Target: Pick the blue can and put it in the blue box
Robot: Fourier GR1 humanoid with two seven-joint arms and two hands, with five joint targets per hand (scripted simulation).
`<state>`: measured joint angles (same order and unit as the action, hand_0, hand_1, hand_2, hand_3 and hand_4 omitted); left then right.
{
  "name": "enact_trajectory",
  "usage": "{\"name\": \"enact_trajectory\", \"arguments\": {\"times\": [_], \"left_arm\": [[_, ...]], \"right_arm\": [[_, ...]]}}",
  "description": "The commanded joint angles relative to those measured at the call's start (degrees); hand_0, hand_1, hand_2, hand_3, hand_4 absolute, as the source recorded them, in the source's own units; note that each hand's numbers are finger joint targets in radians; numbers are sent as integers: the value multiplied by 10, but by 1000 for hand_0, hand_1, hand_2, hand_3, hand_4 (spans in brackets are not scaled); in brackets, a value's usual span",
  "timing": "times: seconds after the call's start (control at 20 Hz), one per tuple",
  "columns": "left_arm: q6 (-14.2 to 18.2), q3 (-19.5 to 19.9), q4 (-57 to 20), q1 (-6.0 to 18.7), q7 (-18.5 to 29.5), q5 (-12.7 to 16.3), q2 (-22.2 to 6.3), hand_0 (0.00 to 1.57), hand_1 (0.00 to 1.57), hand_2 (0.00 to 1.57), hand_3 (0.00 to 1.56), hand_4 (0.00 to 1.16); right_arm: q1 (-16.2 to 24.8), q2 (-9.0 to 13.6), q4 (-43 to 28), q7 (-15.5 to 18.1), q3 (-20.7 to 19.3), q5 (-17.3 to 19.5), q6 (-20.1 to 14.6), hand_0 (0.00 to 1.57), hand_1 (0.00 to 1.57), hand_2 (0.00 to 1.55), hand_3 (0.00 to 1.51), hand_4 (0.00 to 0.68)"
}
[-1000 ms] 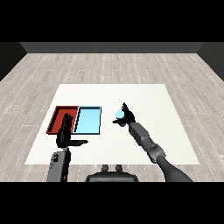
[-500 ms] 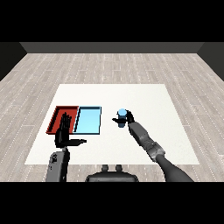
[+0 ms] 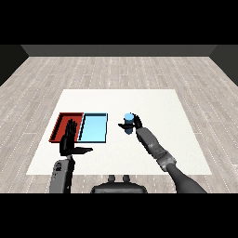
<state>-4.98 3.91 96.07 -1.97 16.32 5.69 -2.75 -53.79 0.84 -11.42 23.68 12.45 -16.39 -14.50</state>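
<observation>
The blue can [image 3: 128, 122] stands upright on the white table, to the right of the light blue tray [image 3: 94, 128]. My right hand [image 3: 135, 123] is curled round the can from its right side, with dark fingers crossing its front. My left hand [image 3: 70, 142] is raised at the left, its fingers straight and the thumb pointing right, over the near edge of the red tray [image 3: 64, 125]. It holds nothing. Both trays lie side by side and show nothing inside.
The white table [image 3: 153, 107] spreads well beyond the trays at the back and right. My right forearm [image 3: 155, 148] reaches in diagonally from the lower right.
My right hand went from spread open beside the can to curled round it. The can stays at about the same spot. The left hand has not moved.
</observation>
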Motion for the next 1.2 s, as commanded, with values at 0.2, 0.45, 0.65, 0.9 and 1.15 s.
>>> {"name": "enact_trajectory", "arguments": {"times": [0.2, 0.45, 0.65, 0.9, 1.15], "left_arm": [[-9, -42, 48, -26, -34, -10, 8, 0, 0, 0, 0, 0], [36, -84, -6, 63, -60, -66, 27, 0, 0, 0, 0, 0], [62, -116, -17, 97, -97, -46, 27, 0, 0, 0, 0, 0], [109, -169, -44, 108, -89, -42, 27, 0, 0, 0, 0, 0], [110, -159, -71, 146, -99, -32, 28, 0, 0, 0, 0, 0]], "right_arm": [[63, 46, -155, -9, 19, 33, 19, 1531, 1531, 1477, 1407, 571], [148, 93, -320, -64, 46, 48, 11, 1526, 1526, 1484, 1416, 584], [216, 143, -461, -95, 42, 42, 14, 1502, 1502, 1469, 1393, 582], [224, 82, -582, -204, 83, 97, -67, 1505, 1505, 1471, 1395, 581], [243, 55, -620, -218, 79, 147, -66, 1502, 1502, 1469, 1397, 590]]}}
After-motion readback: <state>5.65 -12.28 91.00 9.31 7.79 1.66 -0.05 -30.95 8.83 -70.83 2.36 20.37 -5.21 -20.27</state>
